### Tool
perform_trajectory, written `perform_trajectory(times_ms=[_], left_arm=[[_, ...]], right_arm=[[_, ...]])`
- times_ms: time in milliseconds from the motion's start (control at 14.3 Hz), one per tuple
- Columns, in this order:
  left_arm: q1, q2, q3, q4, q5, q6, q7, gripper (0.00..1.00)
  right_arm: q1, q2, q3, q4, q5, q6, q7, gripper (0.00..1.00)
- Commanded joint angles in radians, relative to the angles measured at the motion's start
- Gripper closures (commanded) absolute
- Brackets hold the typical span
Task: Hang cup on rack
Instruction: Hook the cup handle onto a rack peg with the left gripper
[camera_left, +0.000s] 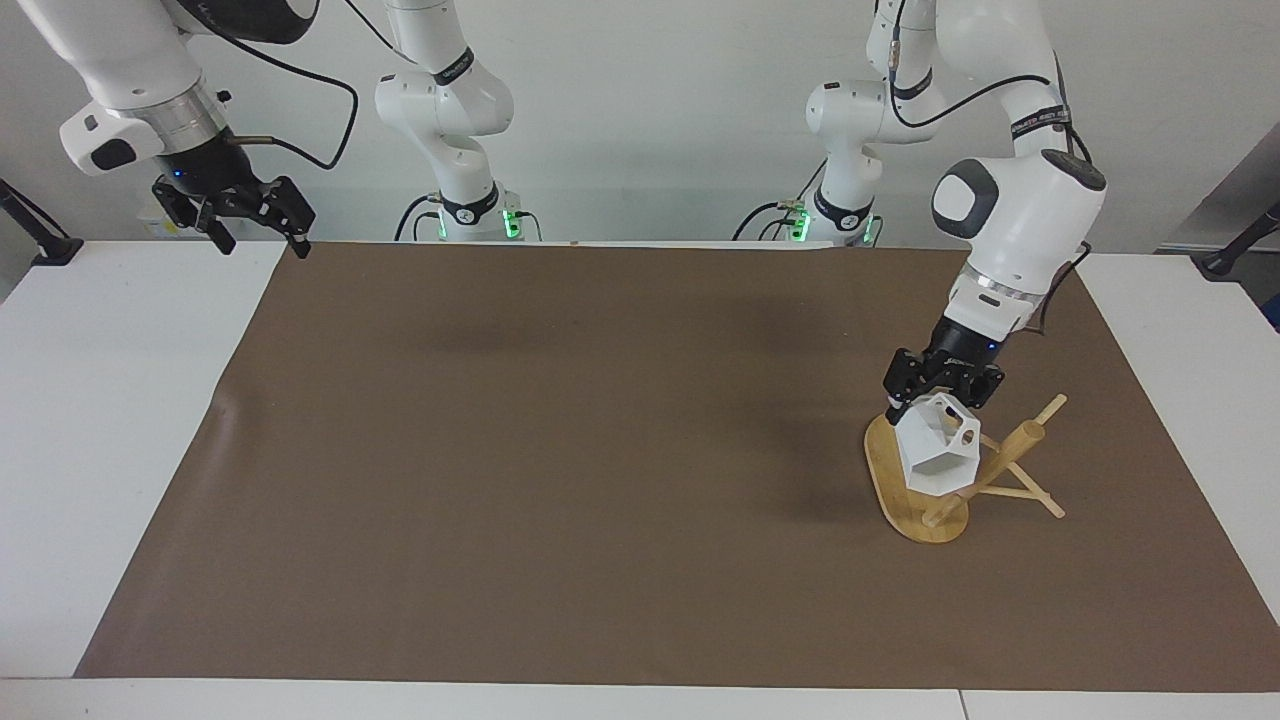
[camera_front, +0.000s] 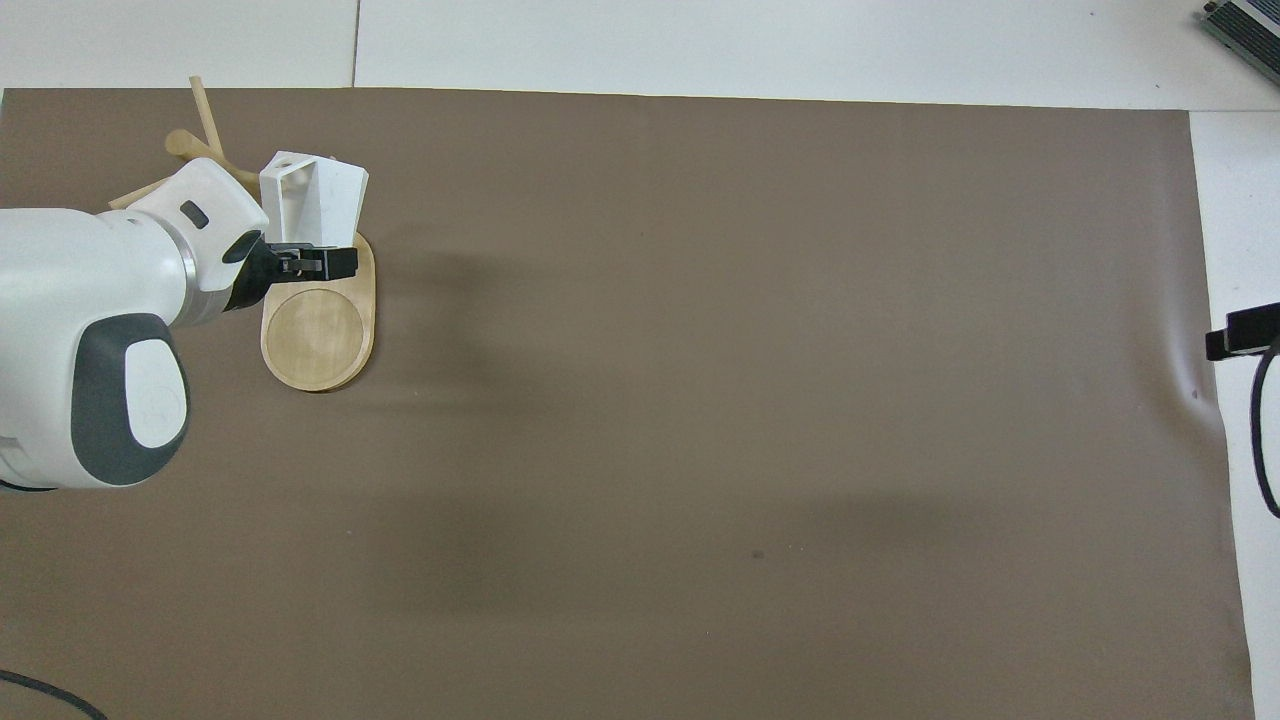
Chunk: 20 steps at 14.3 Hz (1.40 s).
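My left gripper (camera_left: 940, 393) is shut on the rim of the white faceted cup (camera_left: 938, 458) and holds it tilted just above the bamboo rack's oval base (camera_left: 885, 478). The cup's handle with its round hole (camera_left: 965, 432) faces the rack's post (camera_left: 1003, 458) and thin pegs (camera_left: 1030, 492), close beside them. In the overhead view the cup (camera_front: 318, 193) sticks out past the left gripper (camera_front: 308, 262) over the base (camera_front: 318, 335). I cannot tell whether the cup touches a peg. My right gripper (camera_left: 253, 222) waits, open and empty, raised over the table's edge at the right arm's end.
A brown mat (camera_left: 600, 450) covers the middle of the white table (camera_left: 110, 420). The rack stands on the mat toward the left arm's end. Only a black tip of the right gripper (camera_front: 1240, 331) shows in the overhead view.
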Motion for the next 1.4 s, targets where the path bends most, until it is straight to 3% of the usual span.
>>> perform_trajectory(times_ms=[0, 561, 1262, 1332], left_arm=[[0.009, 0.003, -0.008, 0.005, -0.029, 0.002, -0.028, 1.0], [0.038, 0.006, -0.006, -0.006, -0.137, 0.008, -0.028, 1.0], [0.037, 0.016, -0.006, -0.003, -0.142, 0.013, -0.03, 1.0], [0.035, 0.016, -0.006, -0.001, -0.142, 0.011, -0.03, 0.83]], right_arm=[[-0.003, 0.006, -0.002, 0.01, -0.004, -0.022, -0.024, 0.0], [0.008, 0.003, 0.011, 0.005, -0.003, -0.024, -0.024, 0.0], [0.008, 0.003, 0.011, 0.003, -0.003, -0.022, -0.019, 0.0], [0.007, 0.003, 0.011, 0.003, -0.003, -0.022, -0.018, 0.0]])
